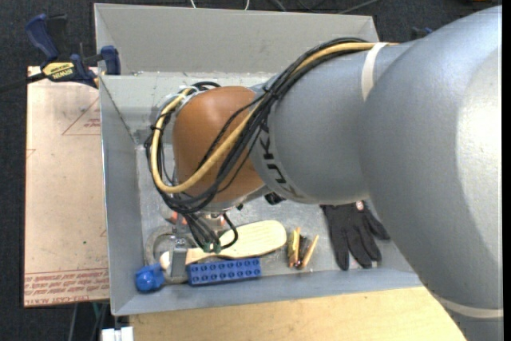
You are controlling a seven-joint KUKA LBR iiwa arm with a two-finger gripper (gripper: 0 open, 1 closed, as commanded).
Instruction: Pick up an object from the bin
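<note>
Though set low in bin (120, 172) front-left corner, just beside blue studded brick (225, 270), near blue ball (148, 279) and cream oval board (259, 237): gripper (177, 251), open-or-closed state indiscernible.

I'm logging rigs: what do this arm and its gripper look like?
The arm is rounded and grey, with dark lettering and a pale band. An orange-brown domed cover caps the wrist; yellow and black cables loop over it. The gripper is small, metallic.

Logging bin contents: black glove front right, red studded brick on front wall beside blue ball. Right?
No. In the camera view the studded brick along the front wall, beside the blue ball, is blue, not red. The black glove is front right.
</note>
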